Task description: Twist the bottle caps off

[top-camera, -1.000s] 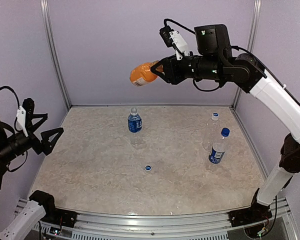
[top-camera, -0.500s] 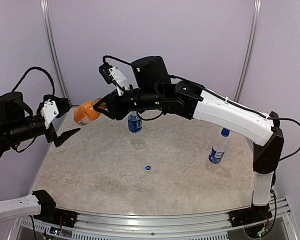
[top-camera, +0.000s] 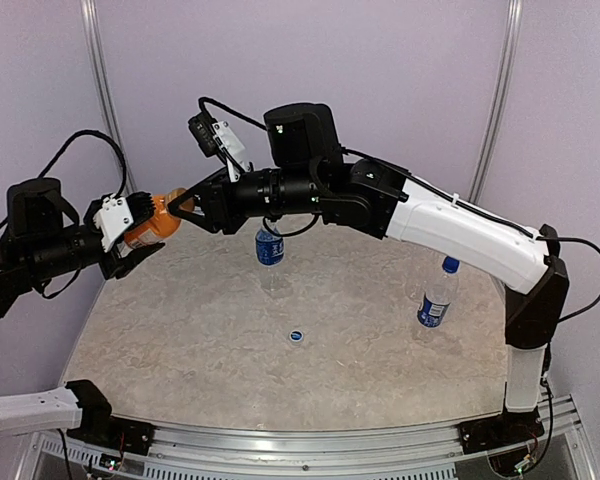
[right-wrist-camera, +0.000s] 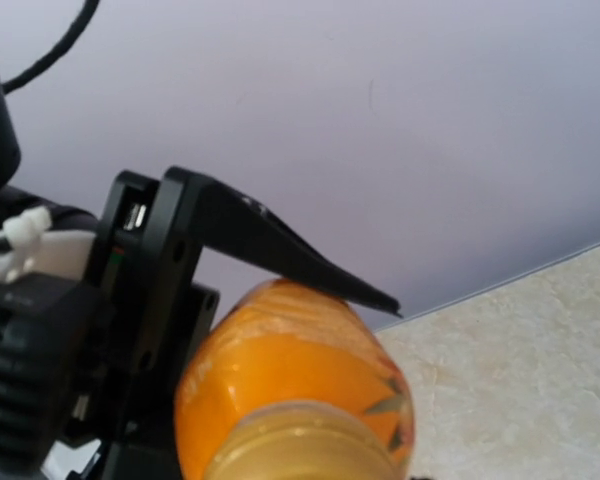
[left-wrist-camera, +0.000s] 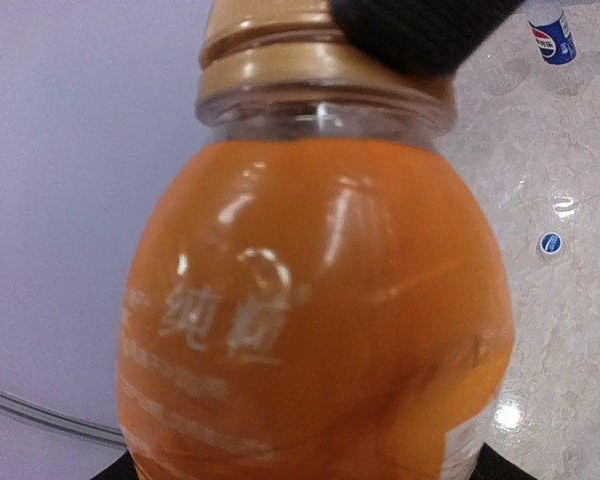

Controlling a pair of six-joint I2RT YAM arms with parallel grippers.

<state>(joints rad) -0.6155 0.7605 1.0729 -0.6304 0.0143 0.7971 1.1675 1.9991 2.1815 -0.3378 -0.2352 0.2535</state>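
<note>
orange bottle: aloft, sideways, capped | blue-capped bottle: upright | middle bottle: upright

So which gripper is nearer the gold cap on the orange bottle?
Right. The right gripper holds the orange bottle at its gold cap end. The left gripper sits around the bottle's body, further from the cap.

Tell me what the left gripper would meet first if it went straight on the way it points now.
The orange bottle, sitting between the left gripper's fingers; just beyond, the right gripper holding its cap end.
</note>
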